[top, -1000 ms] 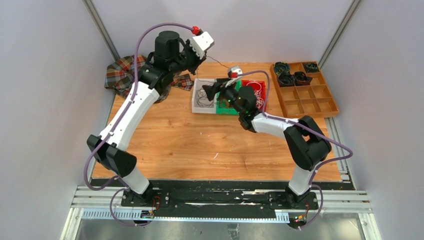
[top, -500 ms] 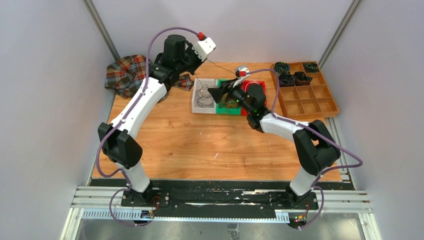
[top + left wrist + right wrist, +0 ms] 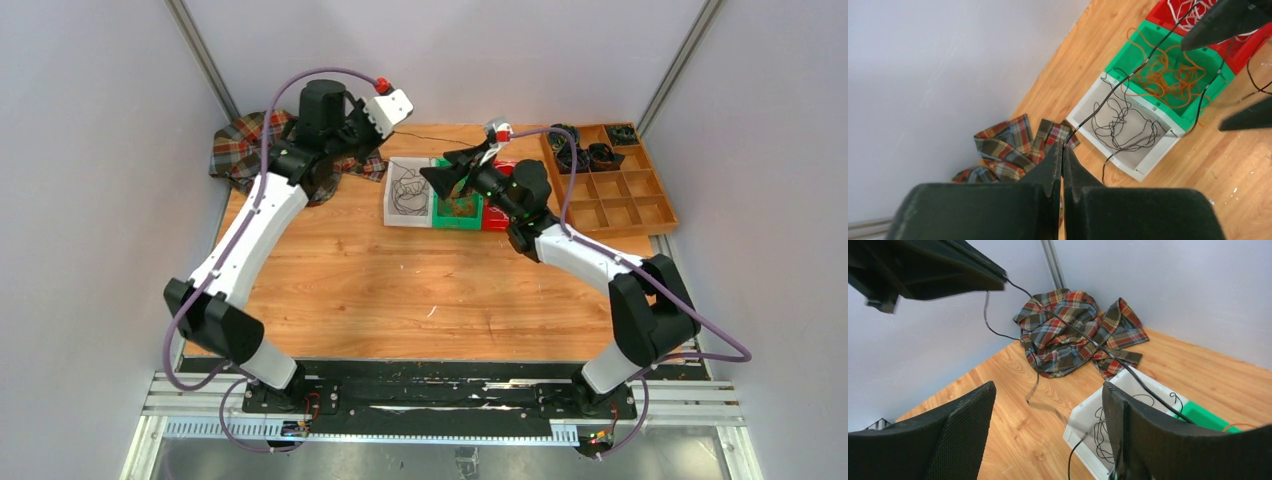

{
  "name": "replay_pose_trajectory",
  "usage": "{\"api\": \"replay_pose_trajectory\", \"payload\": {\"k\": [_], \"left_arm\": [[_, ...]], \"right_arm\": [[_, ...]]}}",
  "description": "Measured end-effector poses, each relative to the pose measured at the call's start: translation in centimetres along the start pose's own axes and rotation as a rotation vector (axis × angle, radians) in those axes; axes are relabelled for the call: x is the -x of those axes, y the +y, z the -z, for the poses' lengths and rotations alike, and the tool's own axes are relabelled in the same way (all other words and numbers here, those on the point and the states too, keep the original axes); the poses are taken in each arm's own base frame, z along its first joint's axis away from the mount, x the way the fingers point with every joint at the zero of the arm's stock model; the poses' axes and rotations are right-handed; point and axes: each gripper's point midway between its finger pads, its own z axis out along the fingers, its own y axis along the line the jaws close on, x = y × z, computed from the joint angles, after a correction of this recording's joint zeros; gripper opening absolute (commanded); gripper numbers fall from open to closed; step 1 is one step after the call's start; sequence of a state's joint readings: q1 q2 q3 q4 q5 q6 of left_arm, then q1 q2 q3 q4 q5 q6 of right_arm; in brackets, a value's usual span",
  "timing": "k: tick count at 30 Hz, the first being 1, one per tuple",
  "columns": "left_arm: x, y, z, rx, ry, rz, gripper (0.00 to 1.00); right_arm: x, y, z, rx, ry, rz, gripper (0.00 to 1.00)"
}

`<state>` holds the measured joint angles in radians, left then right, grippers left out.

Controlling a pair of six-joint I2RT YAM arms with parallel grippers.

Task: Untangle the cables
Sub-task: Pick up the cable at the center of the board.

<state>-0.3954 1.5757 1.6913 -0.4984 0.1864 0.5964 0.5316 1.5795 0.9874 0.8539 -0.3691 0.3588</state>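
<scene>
Cables [image 3: 1122, 119] first: where do they sit?

Sorted by colour in three bins at the far middle of the table [image 3: 340, 290]. Black ones lie in the white bin [image 3: 1140, 172], copper-orange cables [image 3: 1168, 75] in the green bin [image 3: 1120, 57], and white cables [image 3: 1175, 10] in the red bin [image 3: 1158, 17]. One black strand [image 3: 1148, 57] runs taut above that row from the right gripper to the left gripper [image 3: 1063, 150], whose fingers are pressed together on it.

And the right gripper [image 3: 1049, 387]?

Fingers wide apart above the bins, gripping nothing. The strand crosses the gap in its own view; whether it touches a pad I cannot tell.

How much room at the edges?

Grey walls close the left, back and right sides. A plaid cloth [image 3: 245, 145] fills the far left corner. A divided wooden tray [image 3: 640, 210] sits at the right edge, with dark coils [image 3: 585, 155] in its far compartments. Bare wood stretches from the bins to the arm bases at the near edge.

Any writing?

None I can read.

What is hard to see?

From above, the right arm covers most of the red bin, and the left wrist view cuts that bin off at the frame. The strand's far end disappears behind a right finger in both wrist views.
</scene>
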Motion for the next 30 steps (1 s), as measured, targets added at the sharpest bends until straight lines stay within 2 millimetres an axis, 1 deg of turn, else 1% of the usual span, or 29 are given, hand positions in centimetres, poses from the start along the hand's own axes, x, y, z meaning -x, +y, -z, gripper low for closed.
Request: {"api": "replay_pose_trajectory", "payload": {"k": [2,3,5,6,8,9,10,12,13,15,19,21,23,25,26,30], "left_arm": [[0.8,0.0,2.0,-0.004,-0.018,-0.014,0.01],[1.3,0.2,2.7,-0.002,-0.030,-0.016,0.01],[2.7,0.9,4.0,0.009,-0.063,-0.012,0.00],[3.5,1.2,4.5,0.014,-0.082,-0.006,0.00],[4.2,1.5,4.8,0.014,-0.101,0.008,0.01],[4.4,1.6,4.8,0.012,-0.104,0.015,0.00],[4.3,1.6,4.6,0.012,-0.101,0.020,0.00],[3.9,1.6,4.2,0.015,-0.085,0.026,0.00],[3.5,1.7,4.0,0.022,-0.074,0.027,0.00],[2.7,1.8,3.8,0.037,-0.048,0.031,0.01],[1.7,2.2,3.5,0.070,-0.023,0.038,0.00],[1.6,2.1,3.6,0.070,-0.023,0.047,0.00],[1.9,1.9,4.0,0.067,-0.032,0.052,0.01],[2.2,1.8,4.9,0.066,-0.040,0.054,0.01],[2.3,1.8,5.5,0.069,-0.043,0.053,0.01],[3.1,1.9,8.5,0.090,-0.059,0.040,0.01]], "right_arm": [[0.8,0.4,-0.1,0.032,-0.008,0.008,0.61],[0.9,1.1,-0.2,0.073,-0.006,0.001,0.60],[1.0,2.9,-0.9,0.188,0.002,-0.028,0.68],[1.0,3.9,-1.3,0.242,0.010,-0.045,0.74],[0.4,6.3,-1.7,0.351,0.048,-0.075,0.77],[0.0,7.5,-1.7,0.395,0.075,-0.078,0.77],[-0.3,8.3,-1.7,0.416,0.094,-0.074,0.78],[-0.8,9.5,-1.4,0.418,0.132,-0.053,0.80],[-1.0,9.6,-1.1,0.398,0.142,-0.040,0.80],[-0.5,8.7,-0.2,0.328,0.145,-0.009,0.80],[1.0,5.2,1.1,0.125,0.126,0.068,0.82],[0.9,3.4,2.2,0.018,0.115,0.093,0.83],[0.0,2.0,3.6,-0.062,0.112,0.106,0.85],[-0.7,1.2,4.6,-0.107,0.099,0.111,0.85],[-0.9,1.0,4.8,-0.117,0.099,0.109,0.85],[-0.1,0.0,4.8,-0.161,0.072,0.111,0.85]]}}
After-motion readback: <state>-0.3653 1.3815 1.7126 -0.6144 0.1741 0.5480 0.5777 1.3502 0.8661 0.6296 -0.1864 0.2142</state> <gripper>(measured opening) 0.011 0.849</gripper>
